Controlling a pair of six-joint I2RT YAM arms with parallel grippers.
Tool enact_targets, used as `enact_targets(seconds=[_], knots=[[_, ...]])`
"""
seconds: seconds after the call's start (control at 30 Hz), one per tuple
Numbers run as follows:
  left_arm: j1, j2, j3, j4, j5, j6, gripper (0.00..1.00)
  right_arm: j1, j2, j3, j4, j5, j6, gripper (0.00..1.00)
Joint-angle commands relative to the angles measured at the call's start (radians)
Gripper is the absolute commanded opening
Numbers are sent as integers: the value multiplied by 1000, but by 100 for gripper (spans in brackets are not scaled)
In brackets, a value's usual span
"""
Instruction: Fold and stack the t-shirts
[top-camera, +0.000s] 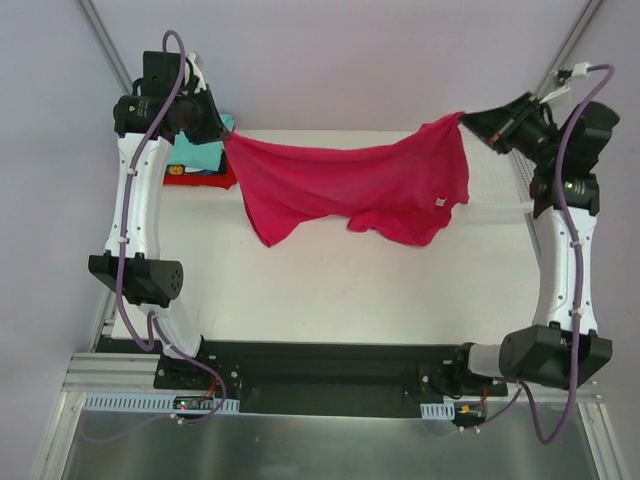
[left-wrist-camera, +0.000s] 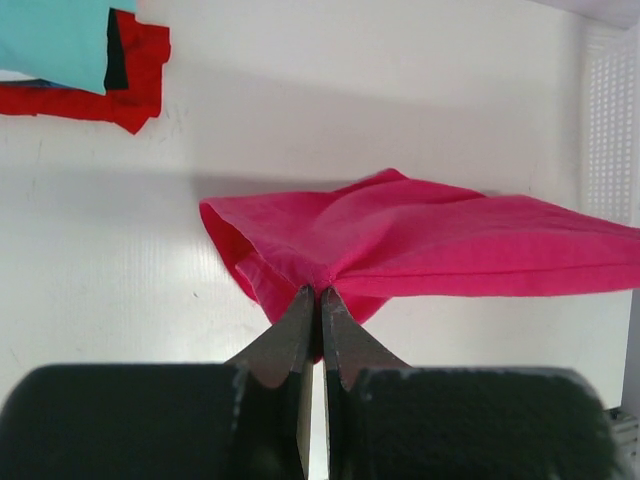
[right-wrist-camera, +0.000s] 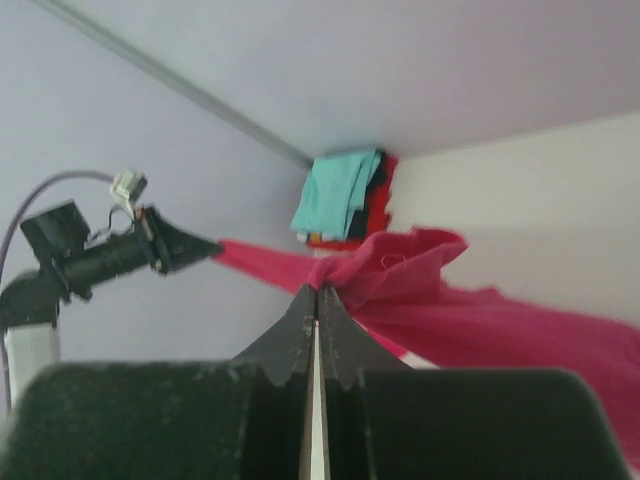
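The magenta t-shirt (top-camera: 350, 185) hangs sideways, ends pinched by left gripper (left-wrist-camera: 320, 292) and right gripper (right-wrist-camera: 317, 290), folded stack (top-camera: 195, 160) beside its left end

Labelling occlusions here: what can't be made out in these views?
- Folded stack: top view, left arm covers most; left wrist view, frame edge cuts it.
- Pink shirt: top view, cannot tell whether its hanging edge touches the table.
- White tag on it: too small to read.
- Mesh basket: top view, shirt and right arm hide most.
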Motion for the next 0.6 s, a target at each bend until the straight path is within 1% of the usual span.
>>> enact_targets(seconds=[0.0, 0.03, 0.07, 0.1, 0.13, 0.17, 0.23, 0.3, 0.37, 0.4, 0.47, 0.5, 0.53, 0.57], knots=[[-55, -76, -70, 13, -11, -16, 0, 112, -164, -190, -63, -40, -56, 1], [-67, -81, -84, 18, -26, -15, 0, 144, -204, -262, -88, -32, -85, 1], [-92, -83, -111, 21, -37, -15, 0, 215, -216, -285, -120, -14, -143, 1], [-106, -86, -122, 24, -48, -21, 0, 250, -224, -305, -184, 20, -176, 1], [-116, -86, -133, 23, -67, -22, 0, 286, -226, -327, -203, 32, -196, 1], [-132, -86, -154, 24, -83, -24, 0, 345, -221, -342, -211, 40, -208, 1], [-161, -89, -174, 26, -104, -35, 0, 387, -207, -364, -191, 51, -207, 1], [-176, -93, -204, 29, -109, -42, 0, 430, -158, -376, -160, 48, -198, 1], [-182, -97, -217, 29, -111, -47, 0, 470, -108, -347, -154, 48, -196, 1], [-187, -104, -219, 29, -111, -48, 0, 487, -44, -327, -157, 42, -201, 1], [-189, -110, -225, 29, -112, -48, 0, 556, 22, -296, -162, 34, -202, 1], [-189, -113, -225, 29, -117, -48, 0, 583, 96, -263, -180, 37, -211, 1], [-189, -116, -227, 29, -118, -48, 0, 640, 125, -253, -185, 38, -221, 1], [-189, -120, -227, 29, -121, -44, 0, 665, 161, -243, -189, 37, -231, 1]])
